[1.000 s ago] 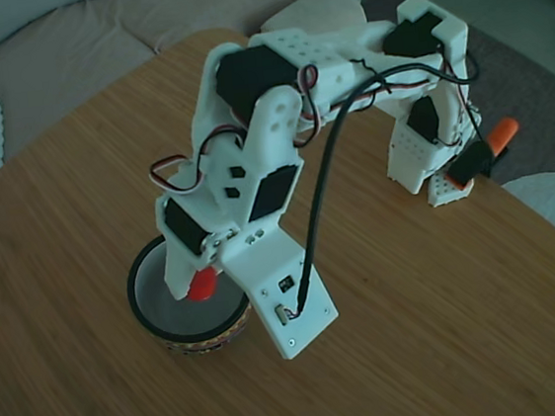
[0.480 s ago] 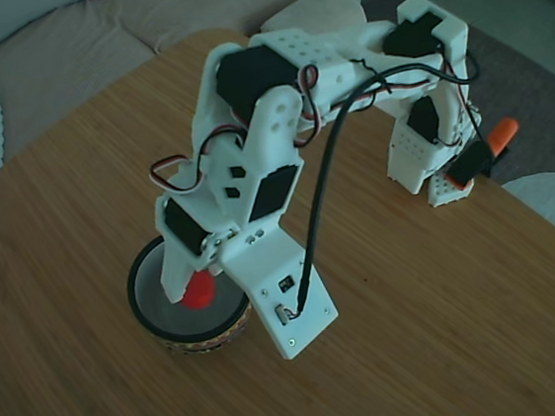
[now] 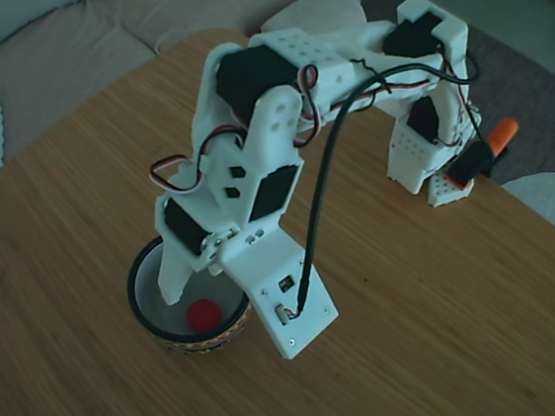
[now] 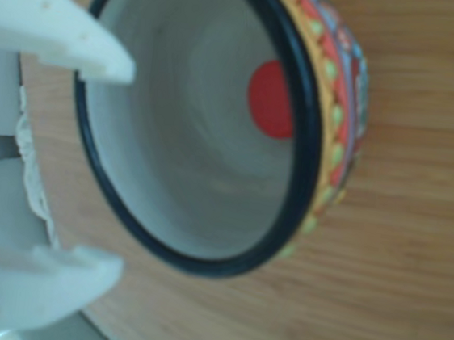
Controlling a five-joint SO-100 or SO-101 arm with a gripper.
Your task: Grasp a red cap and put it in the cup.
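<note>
The red cap [image 3: 202, 315] lies flat on the bottom of the cup [image 3: 135, 288], free of the fingers. In the other view the red cap [image 4: 271, 99] shows as a red disc against the pale inner wall of the cup [image 4: 189, 257], whose black rim and patterned band are plain to see. My gripper [image 3: 198, 286] hangs just over the cup's mouth, open and holding nothing. The other view shows the gripper [image 4: 118, 167] with its two white fingers [image 4: 63, 27] partly spread above the rim.
The cup stands on a round wooden table [image 3: 451, 349]. The arm's white base [image 3: 429, 157] is clamped at the far right edge with an orange-handled clamp [image 3: 494, 138]. A sofa [image 3: 62, 42] runs behind the table. A black cable [image 3: 321, 193] loops over the arm.
The red cap was held between the fingers above the cup; the fingers have spread and the cap has dropped to the cup's bottom. The arm has stayed in place.
</note>
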